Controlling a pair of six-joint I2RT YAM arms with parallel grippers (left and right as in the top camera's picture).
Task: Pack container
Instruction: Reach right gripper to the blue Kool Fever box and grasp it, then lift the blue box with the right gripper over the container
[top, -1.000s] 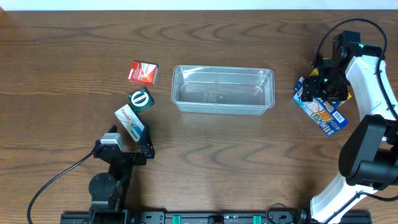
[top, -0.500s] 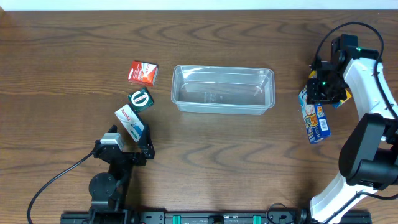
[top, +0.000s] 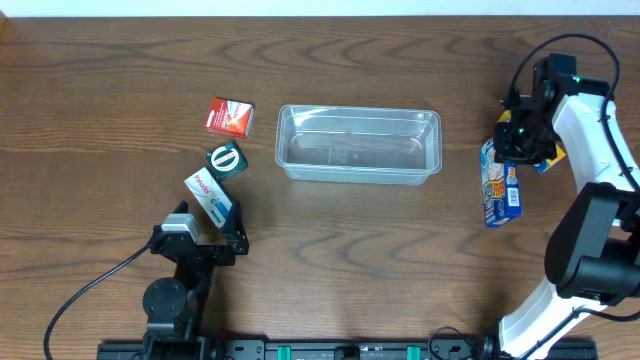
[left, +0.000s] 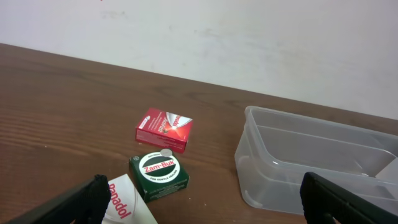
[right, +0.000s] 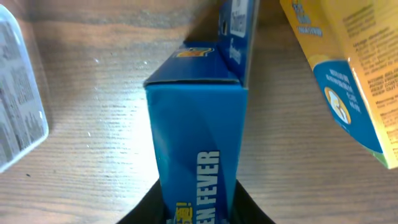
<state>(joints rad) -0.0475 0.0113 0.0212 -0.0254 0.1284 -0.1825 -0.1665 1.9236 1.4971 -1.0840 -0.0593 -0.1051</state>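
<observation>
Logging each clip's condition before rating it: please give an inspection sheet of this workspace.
Surface: brown wood-grain table.
Job's things: clear container, nothing in it; red box, green box and white-blue box lie to its left; blue box held on edge; yellow box beside it.
Clutter: nothing seen.
Grippers: left gripper open, holding nothing; right gripper shut on the blue box.
Cables: left cable trails from the left arm's wrist; right cable loops above the right arm.
Surroundings: white wall behind the table; black rail along the near edge.
</observation>
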